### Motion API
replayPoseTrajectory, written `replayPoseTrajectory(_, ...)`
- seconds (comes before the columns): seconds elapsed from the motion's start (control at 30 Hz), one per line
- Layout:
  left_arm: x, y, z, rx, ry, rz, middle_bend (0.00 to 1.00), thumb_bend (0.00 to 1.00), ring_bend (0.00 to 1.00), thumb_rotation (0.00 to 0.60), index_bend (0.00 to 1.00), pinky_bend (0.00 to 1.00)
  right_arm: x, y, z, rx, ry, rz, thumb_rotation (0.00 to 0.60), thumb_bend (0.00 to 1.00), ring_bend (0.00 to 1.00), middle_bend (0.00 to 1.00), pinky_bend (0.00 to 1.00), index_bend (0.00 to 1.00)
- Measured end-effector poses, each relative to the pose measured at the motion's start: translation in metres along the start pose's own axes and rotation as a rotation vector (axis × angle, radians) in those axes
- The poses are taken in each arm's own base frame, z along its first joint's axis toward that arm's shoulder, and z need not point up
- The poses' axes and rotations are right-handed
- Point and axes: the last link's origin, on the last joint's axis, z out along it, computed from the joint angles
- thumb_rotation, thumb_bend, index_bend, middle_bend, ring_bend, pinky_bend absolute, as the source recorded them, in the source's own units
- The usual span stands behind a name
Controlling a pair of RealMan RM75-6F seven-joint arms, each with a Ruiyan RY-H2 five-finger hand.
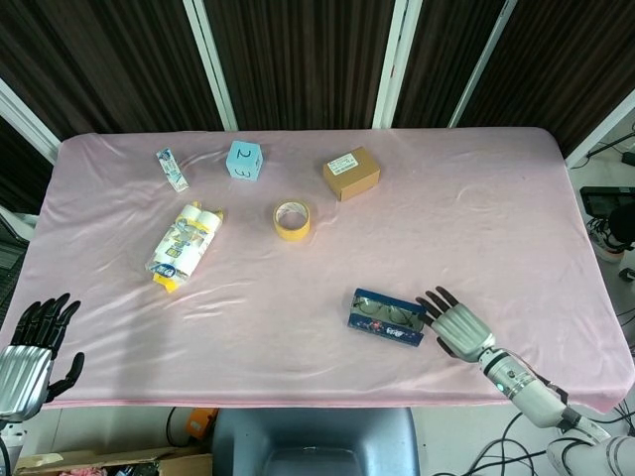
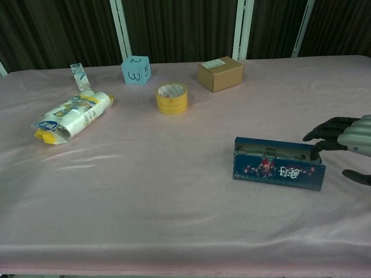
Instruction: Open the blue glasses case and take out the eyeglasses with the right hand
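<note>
The blue glasses case [image 1: 387, 315] lies near the table's front edge, right of centre, its long side across the table. From above, the eyeglasses [image 1: 383, 310] show inside it. In the chest view the case [image 2: 278, 168] turns a blue wall with a flower print toward me, and the grey inside [image 2: 272, 151] shows above it. My right hand [image 1: 456, 325] lies just right of the case, fingers spread and holding nothing. Its dark fingertips [image 2: 316, 142] reach the case's right end; I cannot tell whether they touch it. My left hand [image 1: 35, 347] hangs off the front left corner, fingers apart.
A yellow tape roll [image 1: 292, 219], a brown box [image 1: 351, 173], a light blue cube [image 1: 244, 160], a small tube [image 1: 172, 169] and a wrapped pack of rolls [image 1: 185, 245] lie farther back and left. The table's front edge [image 1: 317, 402] runs close below the case.
</note>
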Motion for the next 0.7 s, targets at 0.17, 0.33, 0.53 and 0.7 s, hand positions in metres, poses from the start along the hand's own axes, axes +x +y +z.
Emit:
replayPoseTrajectory(0.17, 0.0, -0.001, 0.0, 0.003, -0.003, -0.003, 0.0, 0.43, 0.0, 0.6, 0.0, 0.04, 0.005, 0.007, 0.008, -0.03, 0.023, 0.032, 0.6, 0.63, 0.0, 0.18, 0.0, 0.36)
replayPoseTrajectory(0.33, 0.001, -0.002, 0.0, 0.003, -0.001, -0.005, 0.0, 0.43, 0.0, 0.6, 0.0, 0.04, 0.006, 0.012, 0.013, -0.046, 0.023, 0.029, 0.6, 0.63, 0.0, 0.18, 0.0, 0.37)
replayPoseTrajectory(0.53, 0.0, -0.001, 0.0, 0.001, -0.003, -0.002, 0.0, 0.43, 0.0, 0.6, 0.0, 0.05, 0.011, 0.016, 0.031, -0.069, 0.013, 0.031, 0.6, 0.63, 0.0, 0.18, 0.0, 0.36)
replayPoseTrajectory(0.7, 0.001, -0.001, 0.0, 0.006, -0.001, -0.001, 0.0, 0.42, 0.0, 0.6, 0.0, 0.05, 0.025, 0.018, 0.053, -0.093, 0.035, 0.022, 0.6, 0.63, 0.0, 0.18, 0.0, 0.36)
